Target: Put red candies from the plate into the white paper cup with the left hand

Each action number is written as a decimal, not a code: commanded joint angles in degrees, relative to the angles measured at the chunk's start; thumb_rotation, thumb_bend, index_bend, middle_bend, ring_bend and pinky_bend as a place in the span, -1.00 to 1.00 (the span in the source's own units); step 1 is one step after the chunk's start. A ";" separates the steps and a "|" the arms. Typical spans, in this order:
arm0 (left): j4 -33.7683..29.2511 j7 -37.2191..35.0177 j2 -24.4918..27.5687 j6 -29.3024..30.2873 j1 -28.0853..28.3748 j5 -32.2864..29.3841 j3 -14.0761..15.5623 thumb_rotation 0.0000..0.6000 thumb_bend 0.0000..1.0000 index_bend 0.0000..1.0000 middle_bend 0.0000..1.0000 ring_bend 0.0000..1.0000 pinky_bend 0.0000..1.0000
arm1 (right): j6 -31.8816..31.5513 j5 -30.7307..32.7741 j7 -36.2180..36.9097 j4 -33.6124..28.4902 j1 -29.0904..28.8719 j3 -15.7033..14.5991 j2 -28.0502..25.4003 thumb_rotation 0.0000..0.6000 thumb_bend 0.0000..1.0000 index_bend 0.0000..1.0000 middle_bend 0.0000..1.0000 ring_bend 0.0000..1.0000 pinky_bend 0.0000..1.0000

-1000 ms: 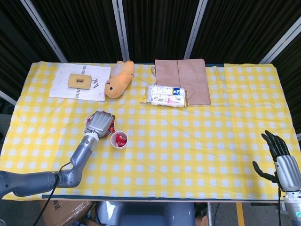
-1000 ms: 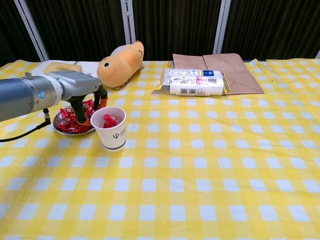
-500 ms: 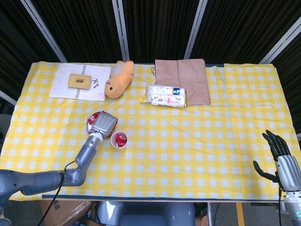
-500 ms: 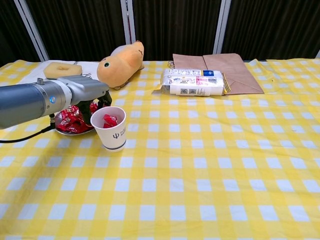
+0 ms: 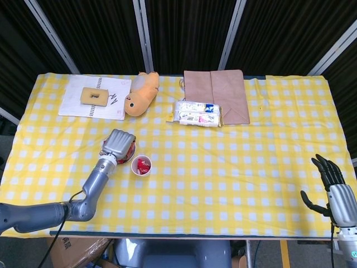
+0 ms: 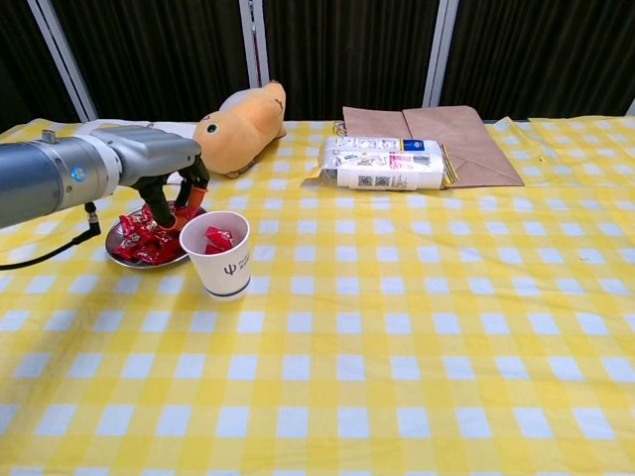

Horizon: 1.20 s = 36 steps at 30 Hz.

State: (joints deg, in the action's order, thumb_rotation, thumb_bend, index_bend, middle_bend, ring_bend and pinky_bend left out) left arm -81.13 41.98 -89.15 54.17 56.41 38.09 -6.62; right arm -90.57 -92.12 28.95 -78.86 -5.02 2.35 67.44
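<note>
Since half a second ago the left hand (image 6: 159, 164) has stayed above the plate (image 6: 117, 234), moving only slightly; its fingers (image 6: 157, 210) now point down into the red candies (image 6: 144, 241), tips among the wrappers; whether any candy is pinched, cannot tell. Right hand (image 5: 334, 187) idle at the table's near right edge, fingers spread, holding nothing.

Handling, as judged: candies light, small, in crinkly slick wrappers; likely to slip or shift when pressed; best taken by a pinch across the body of one lying on top of the heap.

Containers: plate holds a loose heap of red candies, just left of the white paper cup (image 6: 219, 258); cup upright, a few red candies already inside.
</note>
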 commanded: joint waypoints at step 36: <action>-20.47 -0.65 8.20 4.17 -1.24 8.04 0.77 1.00 -0.25 -0.07 -0.02 0.90 0.81 | -0.40 -0.37 0.07 0.18 0.04 0.00 0.08 1.00 -0.15 -1.00 -1.00 -1.00 -1.00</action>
State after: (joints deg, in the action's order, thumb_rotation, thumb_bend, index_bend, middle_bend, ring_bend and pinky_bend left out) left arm -101.31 41.35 -81.45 58.16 55.27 46.40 -5.83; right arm -90.97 -92.50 29.02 -78.68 -4.98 2.35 67.52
